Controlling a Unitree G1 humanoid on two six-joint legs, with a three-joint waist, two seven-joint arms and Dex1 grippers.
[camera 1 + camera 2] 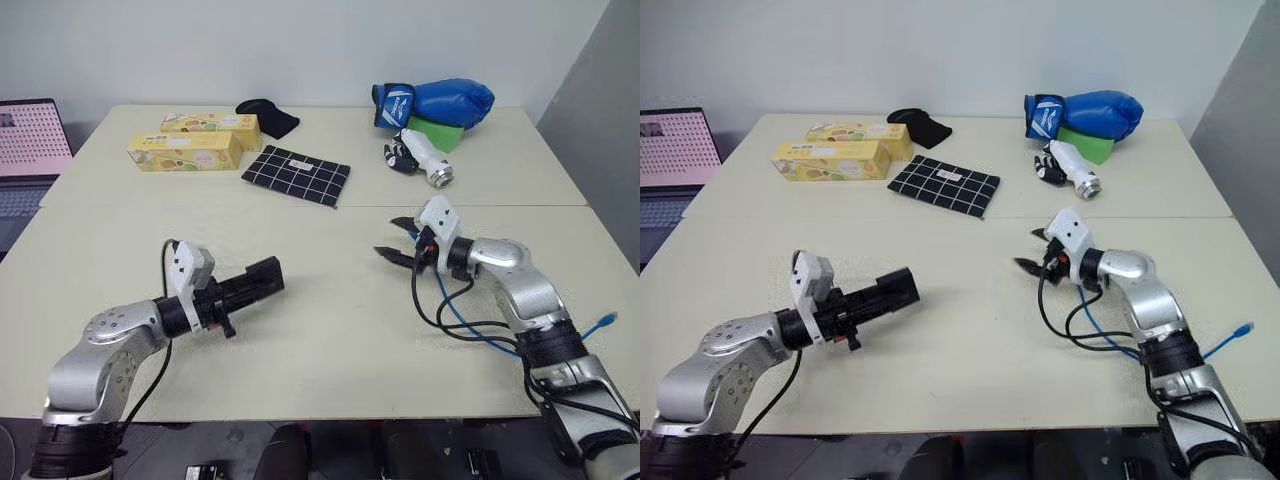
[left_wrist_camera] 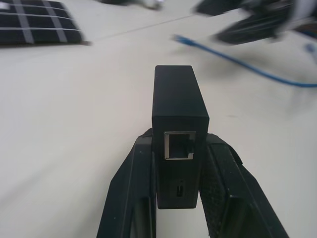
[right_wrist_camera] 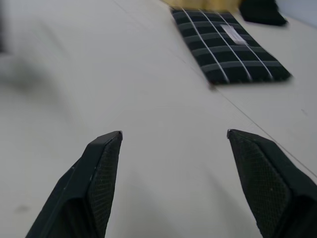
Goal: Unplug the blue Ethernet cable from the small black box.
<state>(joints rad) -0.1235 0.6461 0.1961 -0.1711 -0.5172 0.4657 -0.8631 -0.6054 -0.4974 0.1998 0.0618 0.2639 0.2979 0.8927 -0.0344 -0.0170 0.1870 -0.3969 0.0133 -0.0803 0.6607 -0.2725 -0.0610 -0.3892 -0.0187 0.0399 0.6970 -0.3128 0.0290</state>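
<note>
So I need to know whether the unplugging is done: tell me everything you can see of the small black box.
The small black box is a matte black, narrow block, clamped at its sides between the left gripper's fingers and held above the table. Its near end face shows an empty, metal-rimmed Ethernet port with a smaller slot beneath. Nothing is plugged in; the blue Ethernet cable lies apart on the table.

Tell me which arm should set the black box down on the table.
Left. Its gripper is shut on the small black box, port empty, just above the table. The right gripper has open jaws, holding nothing; the blue Ethernet cable lies free.
</note>
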